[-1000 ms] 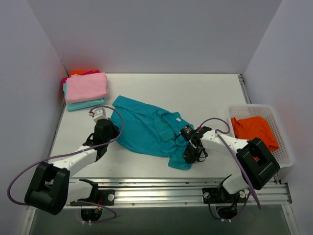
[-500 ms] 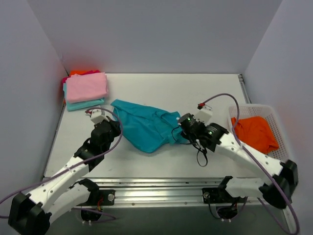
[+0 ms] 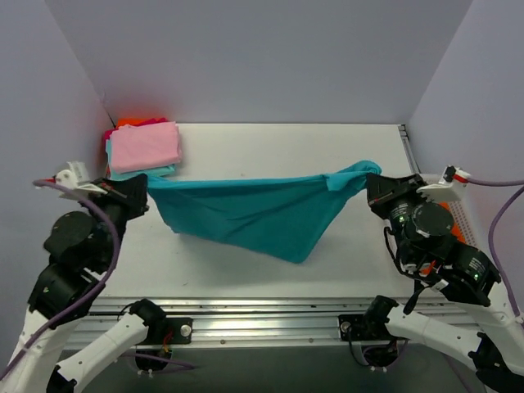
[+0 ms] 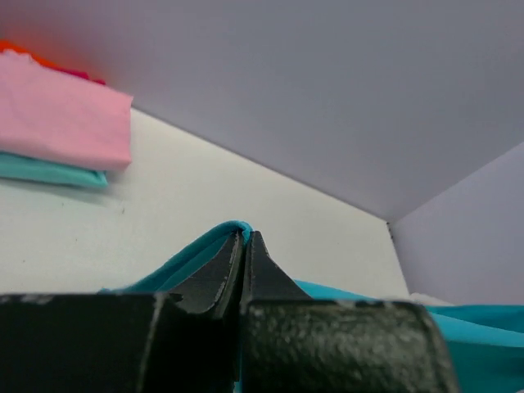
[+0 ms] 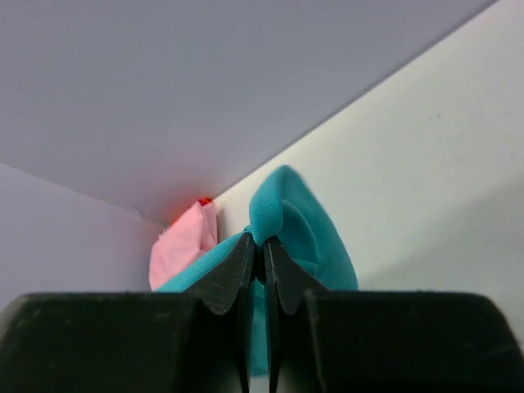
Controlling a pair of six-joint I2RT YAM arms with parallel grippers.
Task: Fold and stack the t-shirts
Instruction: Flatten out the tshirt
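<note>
- While both arms held the teal shirt (image 3: 246,217) stretched between them over the table (image 3: 286,147), its middle sagged toward the near edge.
- One corner sat pinched tight in the left gripper (image 3: 144,193), and a bunched wad at the other end sat in the right gripper (image 3: 370,187).
- Each grip seemed to catch only thin cloth, so a harder pull apart could slip a corner free and drop the shirt crumpled.
- Lowering it unevenly could set creases or drag it into the stack (image 3: 145,147) just behind the left corner.

Left gripper (image 4: 246,237) pinched on teal shirt (image 4: 196,254); pink/aqua stack (image 4: 57,123) far left.
</note>
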